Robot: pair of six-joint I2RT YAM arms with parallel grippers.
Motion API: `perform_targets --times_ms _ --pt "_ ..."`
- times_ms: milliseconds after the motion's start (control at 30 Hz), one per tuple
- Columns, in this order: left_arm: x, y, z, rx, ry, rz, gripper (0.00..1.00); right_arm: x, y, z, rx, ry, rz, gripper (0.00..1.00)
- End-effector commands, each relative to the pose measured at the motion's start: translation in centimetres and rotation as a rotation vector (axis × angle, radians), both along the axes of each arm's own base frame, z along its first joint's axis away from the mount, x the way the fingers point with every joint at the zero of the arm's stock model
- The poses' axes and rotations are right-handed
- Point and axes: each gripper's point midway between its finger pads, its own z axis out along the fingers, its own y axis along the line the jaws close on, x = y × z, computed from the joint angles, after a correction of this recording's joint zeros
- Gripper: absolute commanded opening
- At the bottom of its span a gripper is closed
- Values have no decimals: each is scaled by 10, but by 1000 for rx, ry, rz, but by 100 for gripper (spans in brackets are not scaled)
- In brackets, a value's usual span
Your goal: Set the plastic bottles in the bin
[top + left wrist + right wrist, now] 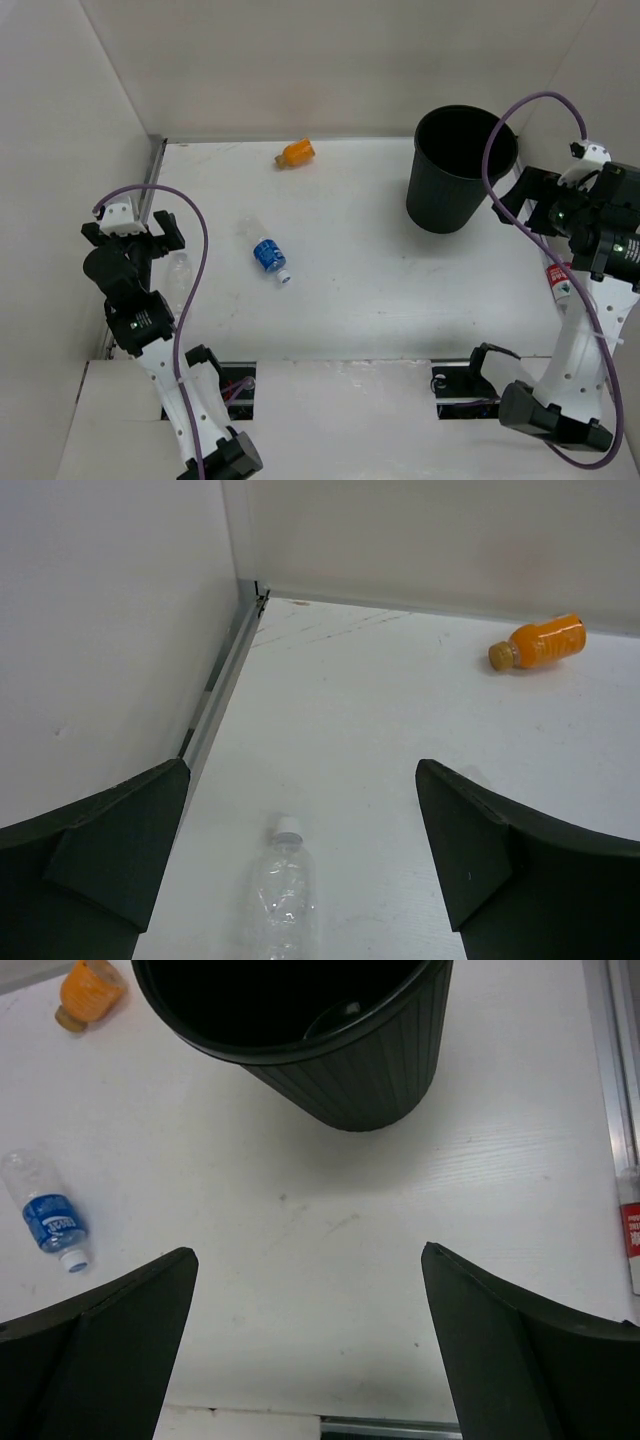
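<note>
The black bin (455, 170) stands upright at the back right; its ribbed wall (360, 1070) fills the top of the right wrist view. An orange bottle (296, 153) lies at the back, also in the left wrist view (540, 643). A clear bottle with a blue label (268, 253) lies mid-table. A plain clear bottle (283, 895) lies well below my open, empty left gripper (302, 770). A red-labelled bottle (560, 285) lies at the right edge under my right arm. My right gripper (308, 1252) is open and empty, above the table in front of the bin.
White walls enclose the table on the left, back and right. A metal rail (215, 685) runs along the left wall's foot, close to the plain clear bottle. Another rail (622, 1070) runs along the right edge by the red-labelled bottle.
</note>
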Motion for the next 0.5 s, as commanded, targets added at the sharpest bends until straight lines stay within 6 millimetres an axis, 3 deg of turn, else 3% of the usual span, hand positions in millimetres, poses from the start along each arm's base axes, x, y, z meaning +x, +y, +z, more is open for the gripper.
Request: perform_targets --times_ms 0,200,333,467 --pt "1 0 14 17 -36 -8 100 -4 -4 5 -55 -37 -23 100" --pt "5 1 1 0 8 -15 100 -10 9 -4 -62 -19 37 100" --pt "12 -1 -14 -11 74 -42 100 -12 1 -19 -131 7 43 100" --pt "31 -9 -31 48 208 -122 100 -21 -11 -31 -302 12 47 100"
